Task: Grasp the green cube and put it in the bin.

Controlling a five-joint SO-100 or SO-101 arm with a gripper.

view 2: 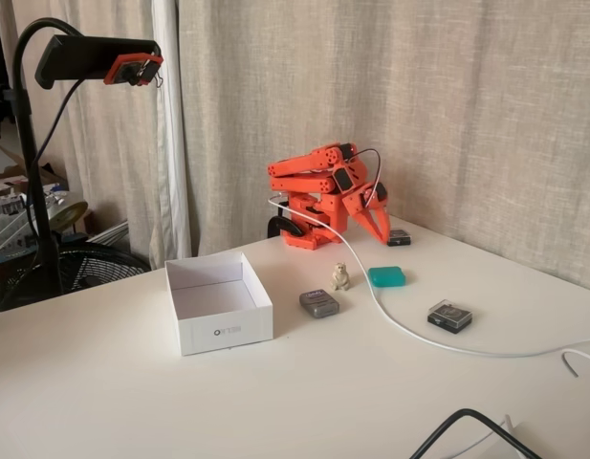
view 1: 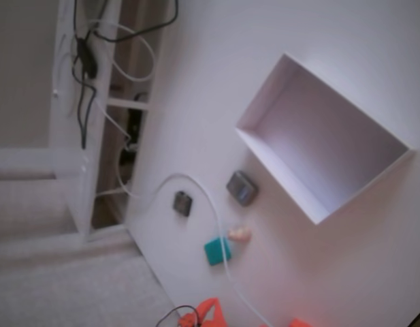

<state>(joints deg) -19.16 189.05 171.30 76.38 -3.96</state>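
one green cube [view 2: 386, 276], one bin [view 2: 218, 302], arm folded back.
the cube lies on the table [view 2: 304, 382] beside one small figurine [view 2: 341, 276], apart from the white bin; one grey block [view 2: 318, 303], two dark pieces; the gripper [view 2: 376, 225] jaws are shut.

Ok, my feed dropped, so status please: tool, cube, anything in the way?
Tool folded at base, holding nothing, shut. Green cube on table, outside bin. White cable, small figurine and grey block near cube.
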